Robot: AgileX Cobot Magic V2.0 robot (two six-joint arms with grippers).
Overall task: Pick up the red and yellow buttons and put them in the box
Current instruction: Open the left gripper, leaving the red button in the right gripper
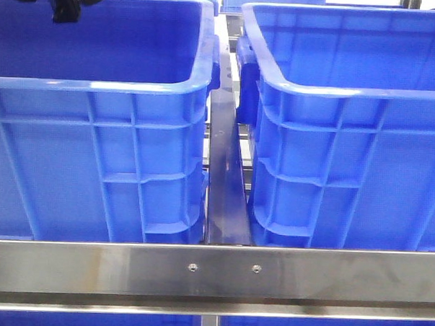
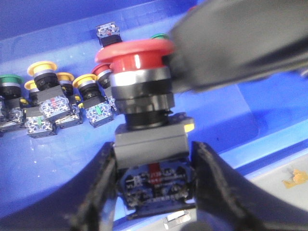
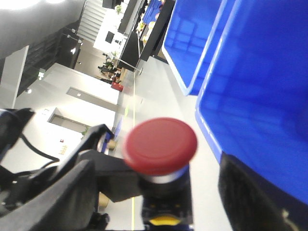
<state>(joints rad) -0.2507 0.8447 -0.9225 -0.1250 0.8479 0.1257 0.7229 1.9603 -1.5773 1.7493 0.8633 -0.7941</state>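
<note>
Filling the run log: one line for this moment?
left gripper: shut on red button | right gripper: open, empty | yellow buttons: in bin

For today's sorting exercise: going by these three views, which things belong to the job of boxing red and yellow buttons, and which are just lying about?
Belong to the job:
- red button in the left tool
- yellow buttons on the bin floor
- blue bins

Just lying about:
- green button
- steel rail
</note>
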